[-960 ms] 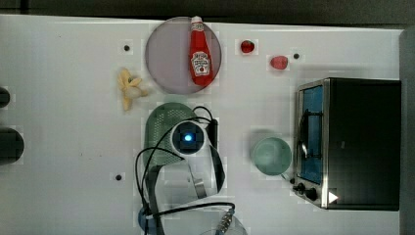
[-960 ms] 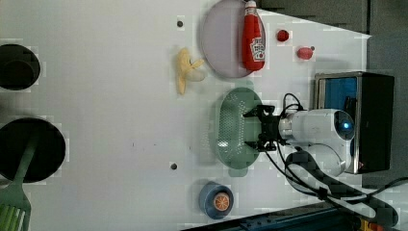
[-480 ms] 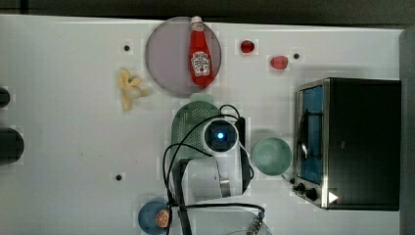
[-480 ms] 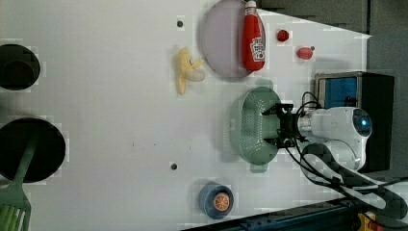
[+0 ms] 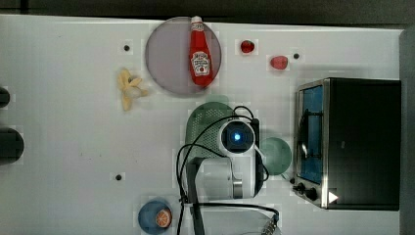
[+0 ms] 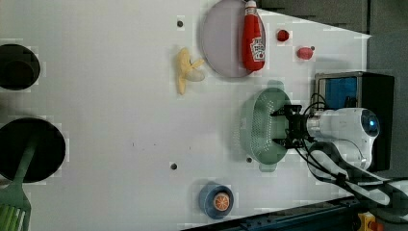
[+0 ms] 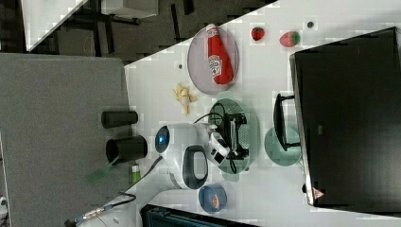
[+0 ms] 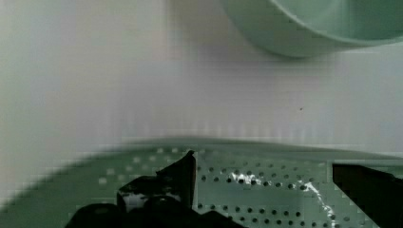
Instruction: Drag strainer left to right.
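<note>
The strainer [image 5: 203, 122] is a pale mint-green oval with fine holes, lying on the white table just to the top view's left of a smooth green bowl [image 5: 279, 155]. My gripper [image 6: 285, 128] is open, its black fingers spread wide over the strainer's [image 6: 260, 127] perforated basin at the rim on the left view's right. In the wrist view one finger [image 8: 183, 175] stands over the holed strainer [image 8: 142, 164], with the green bowl [image 8: 309, 23] a short gap beyond. In the right view the gripper [image 7: 239, 135] reaches down into the strainer [image 7: 250, 120]. Nothing is clamped between the fingers.
A black toaster oven [image 5: 347, 142] stands at the top view's right, close behind the green bowl. A grey plate [image 5: 169, 61] carries a ketchup bottle [image 5: 199, 54]. A peeled banana [image 5: 128, 88], two small red fruits [image 5: 247, 46], and a blue bowl [image 5: 154, 216] with an orange lie around.
The gripper and the strainer have slid together toward the top view's right, closing on the green bowl and the oven. The fingers have stayed spread.
</note>
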### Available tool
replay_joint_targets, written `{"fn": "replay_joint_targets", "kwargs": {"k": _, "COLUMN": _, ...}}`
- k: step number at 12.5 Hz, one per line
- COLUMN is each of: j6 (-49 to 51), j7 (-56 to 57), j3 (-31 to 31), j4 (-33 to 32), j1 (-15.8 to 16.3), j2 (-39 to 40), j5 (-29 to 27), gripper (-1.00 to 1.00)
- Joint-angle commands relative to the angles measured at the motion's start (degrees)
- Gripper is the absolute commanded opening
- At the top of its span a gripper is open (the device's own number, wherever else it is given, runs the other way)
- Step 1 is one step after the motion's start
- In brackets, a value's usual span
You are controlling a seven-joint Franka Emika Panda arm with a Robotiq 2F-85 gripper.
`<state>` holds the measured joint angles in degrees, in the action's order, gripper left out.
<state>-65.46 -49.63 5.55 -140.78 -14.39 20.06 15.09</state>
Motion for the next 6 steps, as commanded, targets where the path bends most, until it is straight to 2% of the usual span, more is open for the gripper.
{"fn": "replay_joint_targets", "kwargs": {"k": 1, "j6": 1.35, "j7": 5.95, "j3": 1.88, "j4": 0.84, "j1": 0.37, "j2": -3.43, "j5": -0.7, "gripper": 1.0}}
{"fn": "replay_joint_targets", "kwargs": {"k": 3, "j6": 5.54, "j7": 11.81, "j3": 3.19, "j4": 1.2, "j1": 0.36, "j2": -7.75, "j5": -0.97, "gripper": 1.0}}
{"fn": "replay_joint_targets", "kwargs": {"k": 6, "j6": 18.3, "j7": 21.15, "j3": 4.58, "j4": 4.95, "j1": 0.36, "j2": -16.1, "j5": -1.35, "gripper": 1.0}}
